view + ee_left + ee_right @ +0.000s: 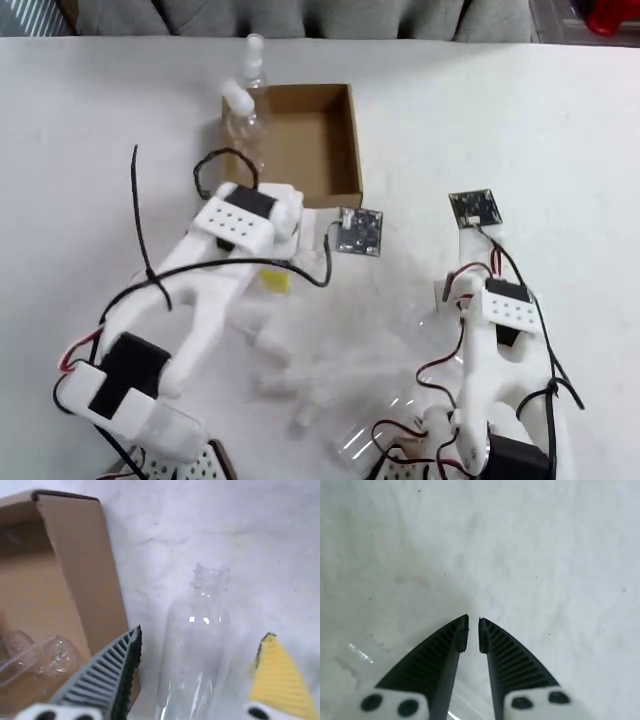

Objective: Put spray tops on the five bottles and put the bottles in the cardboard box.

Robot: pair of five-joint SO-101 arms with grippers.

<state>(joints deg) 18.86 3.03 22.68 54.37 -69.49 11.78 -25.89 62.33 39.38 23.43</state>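
A clear bottle (200,610) with a bare neck lies on the white table beside the cardboard box (75,580). My left gripper (202,635) is open around it, the grey finger on the box side and the yellow finger (275,675) on the other, with a gap on both sides. Another clear bottle (45,655) lies inside the box. In the high view the left gripper (272,278) hangs just in front of the box (330,150), where two bottles with spray tops (245,100) stand. My right gripper (473,632) is shut on nothing, low over bare table.
Loose white spray tops (275,355) lie in front of the left arm. Clear bottles (425,325) lie near the right arm, another (360,440) at the front edge. A grey sofa edge (300,15) lines the far side.
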